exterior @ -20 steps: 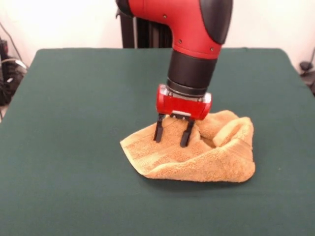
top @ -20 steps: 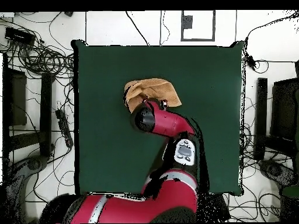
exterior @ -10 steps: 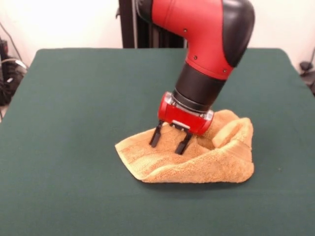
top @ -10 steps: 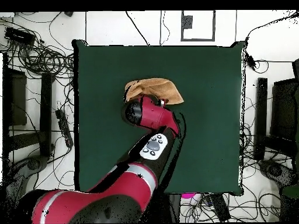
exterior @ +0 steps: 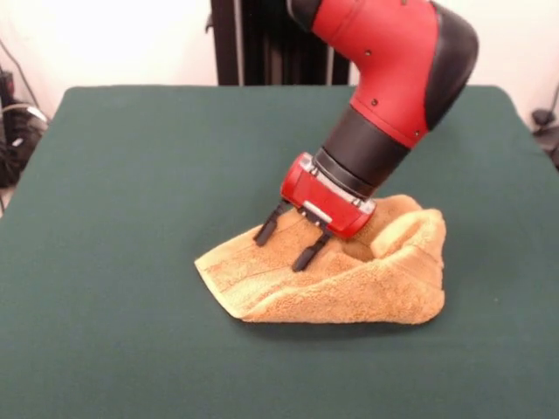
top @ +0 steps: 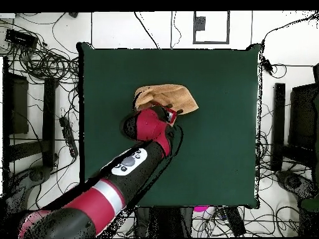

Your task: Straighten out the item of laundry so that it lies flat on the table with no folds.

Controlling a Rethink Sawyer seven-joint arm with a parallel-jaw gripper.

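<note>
A pale wall (exterior: 113, 39) stands behind the table's far edge in the front view, and a dark upright post (exterior: 225, 42) rises against it. In the overhead view the floor (top: 118, 28) around the table is light. Many black cables (top: 43, 59) lie on it, beside one short side of the table. Dark flat stands (top: 277, 124) are at the opposite side. A grey framed panel (top: 212, 26) lies beyond the far edge.

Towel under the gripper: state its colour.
The towel is plain orange-tan terry cloth, lying bunched on the dark green table; the front view shows it best.
</note>
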